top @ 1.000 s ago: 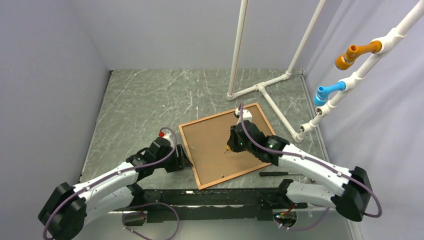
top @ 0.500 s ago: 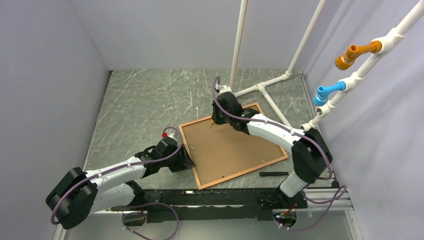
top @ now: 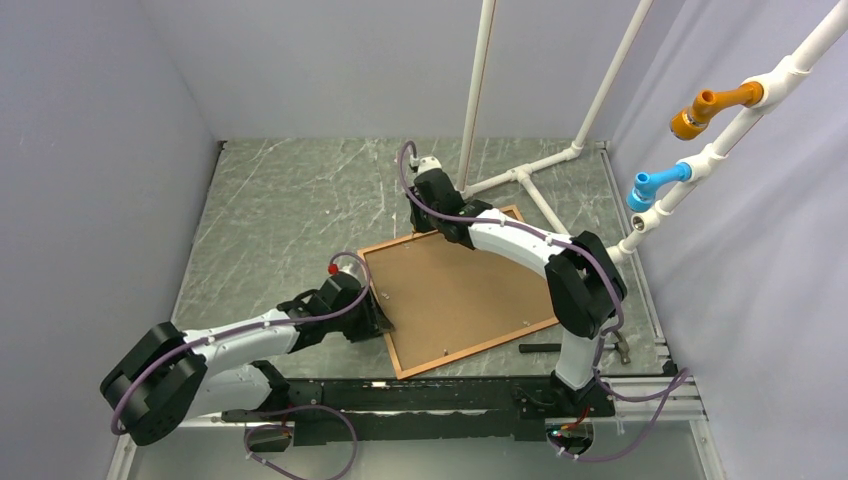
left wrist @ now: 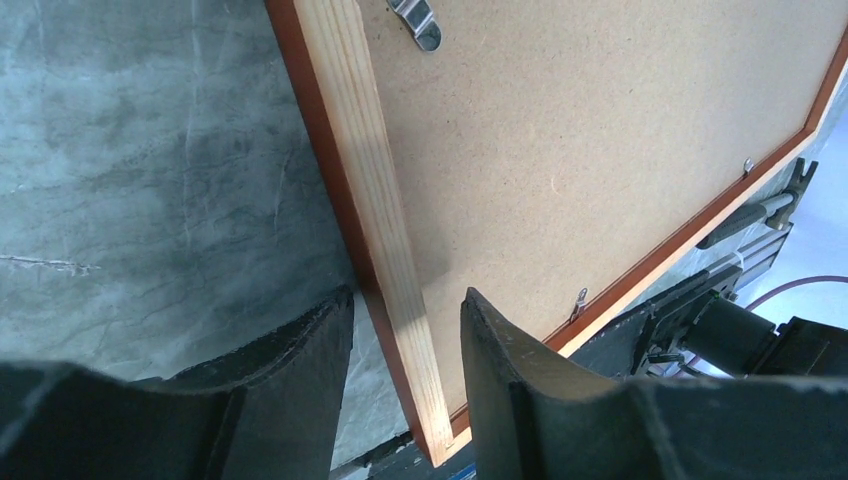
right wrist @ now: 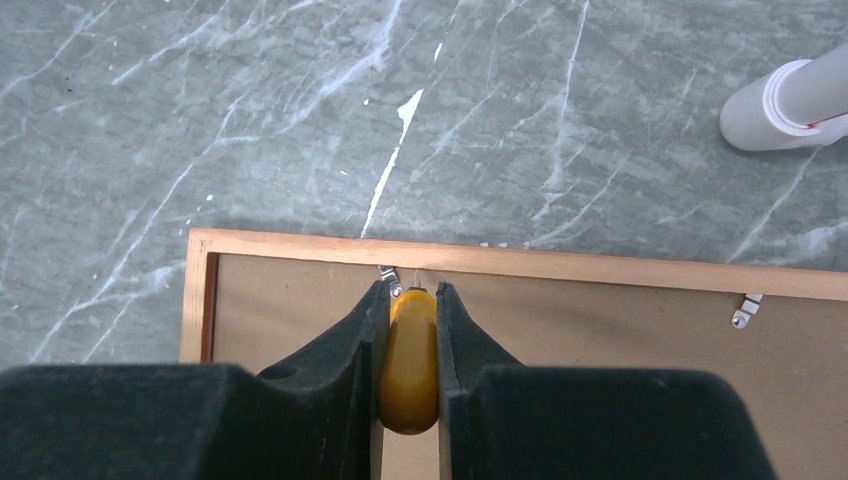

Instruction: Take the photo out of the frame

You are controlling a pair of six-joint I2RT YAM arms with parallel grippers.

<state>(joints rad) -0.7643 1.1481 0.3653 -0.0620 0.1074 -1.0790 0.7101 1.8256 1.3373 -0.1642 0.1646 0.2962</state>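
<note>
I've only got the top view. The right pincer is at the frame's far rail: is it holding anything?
Observer: Yes. The right wrist view shows the right pincer shut on a yellow tool handle.
Operator: Where does the tool point?
Observer: Its tip is at a small metal clip on the far rail of the frame.
Operator: And the left side?
Observer: The left pincer straddles the side rail, one finger on the outside and one over the board back. I can't tell whether it pinches.
</note>
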